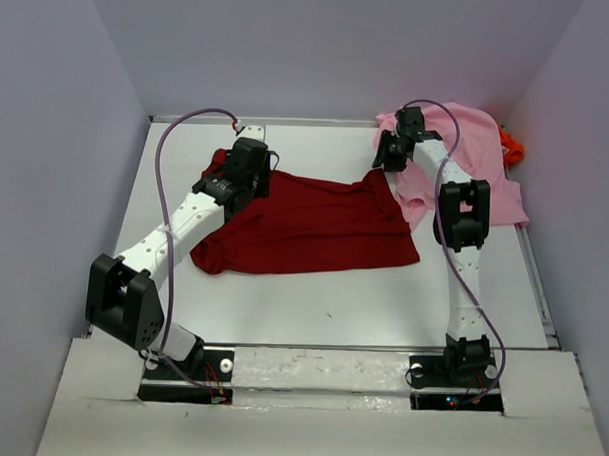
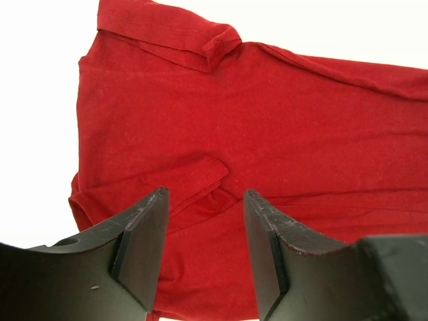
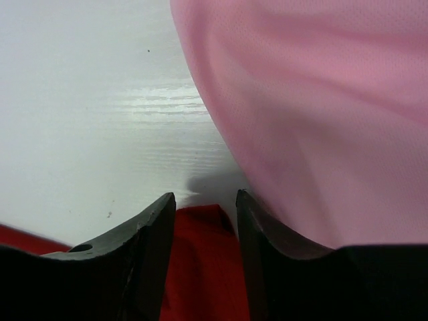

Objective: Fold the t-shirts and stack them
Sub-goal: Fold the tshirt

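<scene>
The near strip of the surface (image 1: 362, 305) in front of the two arm bases is bare. Past it the red shirt (image 1: 315, 223) lies spread out and mostly flat, lengthwise left to right, with wrinkles at its left end and nothing folded yet.

The left fingers (image 2: 144, 234) hang well above that left end. They are apart with nothing between them, and a small raised fold of red cloth sits under the gap. It looks like a spot chosen for a pinch.

Farther back, the right fingers (image 3: 150, 247) are low at the red shirt's far right corner. They too stand apart, with red cloth showing in the gap. I cannot tell whether they touch it. One arm at each end suggests the shirt is to be lifted or pulled straight for its first fold.

The pink shirt (image 1: 477, 164) is heaped in the far right corner, its edge just beside the right fingers. The orange shirt (image 1: 511, 147) peeks out behind it against the wall. Both seem to be waiting their turn.
</scene>
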{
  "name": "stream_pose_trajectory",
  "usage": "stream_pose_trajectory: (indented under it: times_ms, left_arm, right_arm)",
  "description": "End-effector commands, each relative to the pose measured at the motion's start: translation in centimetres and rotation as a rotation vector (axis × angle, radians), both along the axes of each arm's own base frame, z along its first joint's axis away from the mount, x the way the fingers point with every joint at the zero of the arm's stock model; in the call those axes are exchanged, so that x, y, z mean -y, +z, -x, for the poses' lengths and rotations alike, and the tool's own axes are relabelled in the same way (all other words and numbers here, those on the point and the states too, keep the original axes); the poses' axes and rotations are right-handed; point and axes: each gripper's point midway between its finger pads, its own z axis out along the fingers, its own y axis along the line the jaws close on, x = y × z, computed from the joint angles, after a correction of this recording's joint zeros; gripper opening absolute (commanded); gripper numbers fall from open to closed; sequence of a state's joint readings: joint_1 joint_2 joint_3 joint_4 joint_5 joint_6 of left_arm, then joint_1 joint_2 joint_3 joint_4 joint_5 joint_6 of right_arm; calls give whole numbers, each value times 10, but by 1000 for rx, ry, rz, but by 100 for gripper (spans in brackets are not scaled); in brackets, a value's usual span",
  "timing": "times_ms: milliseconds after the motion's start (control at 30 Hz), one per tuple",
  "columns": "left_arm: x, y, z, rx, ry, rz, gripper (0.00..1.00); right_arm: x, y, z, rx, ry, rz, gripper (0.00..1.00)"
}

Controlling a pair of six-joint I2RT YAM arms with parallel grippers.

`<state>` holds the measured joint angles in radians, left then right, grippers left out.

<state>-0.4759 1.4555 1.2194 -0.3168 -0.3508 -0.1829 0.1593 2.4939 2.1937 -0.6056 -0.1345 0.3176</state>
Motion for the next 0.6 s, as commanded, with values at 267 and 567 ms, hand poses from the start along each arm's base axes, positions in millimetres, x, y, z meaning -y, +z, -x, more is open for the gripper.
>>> stream_pose_trajectory:
  times_ms: [267,567]
  left_arm:
    - [-7,7,-4,33,23,-19,58]
    - [-10,7,-3,33,29,-24,58]
  right_arm:
    - [-9,-9,12,-38,24,-23,39]
    - [-3,1,23,-28,25,2,50]
